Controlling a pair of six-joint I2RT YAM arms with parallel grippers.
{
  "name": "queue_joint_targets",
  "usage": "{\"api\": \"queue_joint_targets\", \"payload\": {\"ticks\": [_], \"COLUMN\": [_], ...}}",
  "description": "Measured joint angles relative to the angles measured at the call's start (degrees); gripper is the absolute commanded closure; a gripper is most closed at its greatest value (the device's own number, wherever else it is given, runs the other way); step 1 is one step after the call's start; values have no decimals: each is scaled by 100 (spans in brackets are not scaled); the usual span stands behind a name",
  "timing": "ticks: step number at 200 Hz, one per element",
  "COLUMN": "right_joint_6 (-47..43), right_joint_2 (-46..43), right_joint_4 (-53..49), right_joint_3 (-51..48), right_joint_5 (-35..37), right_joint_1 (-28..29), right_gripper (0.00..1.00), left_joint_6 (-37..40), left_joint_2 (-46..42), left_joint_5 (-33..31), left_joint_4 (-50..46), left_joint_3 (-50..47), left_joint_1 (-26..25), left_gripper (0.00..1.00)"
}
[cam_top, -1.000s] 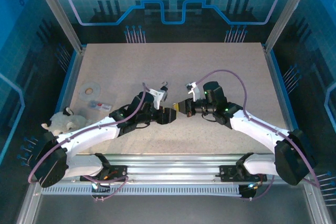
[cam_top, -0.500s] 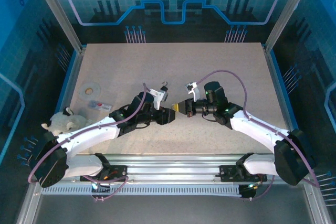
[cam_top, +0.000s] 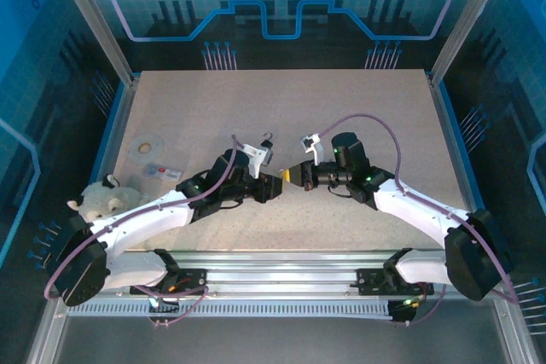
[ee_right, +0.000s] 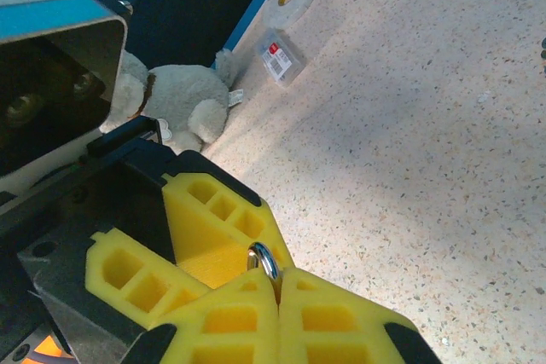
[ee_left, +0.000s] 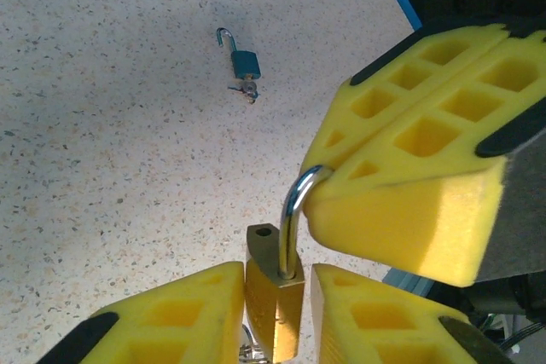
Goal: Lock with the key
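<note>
Your 2 grippers meet mid-table, a bit nearer the front rail than the back. That leaves open speckled table across the far half and out to the right. The left side is busier. A plush sits right at the left rim, with a small clear box and a flat disc just beyond it. A blue lock lies on the table on the far side of the grippers, its hoop open and keys at its base.

The box shows a red and white label, but you can't make out what's inside.

The padlock is up off the table between the 2 grippers. The right gripper is pinched tight on the shackle. The left gripper is narrow around the brass body: 1 of the left fingers touches it and the other shows a sliver of gap, so I can't tell if it's really gripping.

1 shackle leg sits in the body and the other hole stands empty, with the free end buried in the right pads. The body's lower end is cut off at the bottom of the left wrist view, with a bit of metal there, too little to call a key.
</note>
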Motion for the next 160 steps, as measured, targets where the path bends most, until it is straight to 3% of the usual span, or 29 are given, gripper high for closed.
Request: {"api": "queue_joint_targets", "payload": {"ticks": [95, 130, 160], "right_joint_6": [22, 22, 22], "right_joint_2": [9, 9, 9], "right_joint_4": [-7, -44, -46], "right_joint_3": [0, 0, 0], "right_joint_5": [-33, -52, -76], "right_joint_1": [-11, -11, -20], "right_gripper": [100, 100, 100], "left_joint_6": [4, 28, 48], "left_joint_2": [-61, -92, -116], "left_joint_5": [85, 138, 210], "left_joint_4": [4, 74, 136], "left_joint_3": [-13, -85, -120], "left_joint_1": [2, 2, 13], "left_gripper": [88, 100, 100]}}
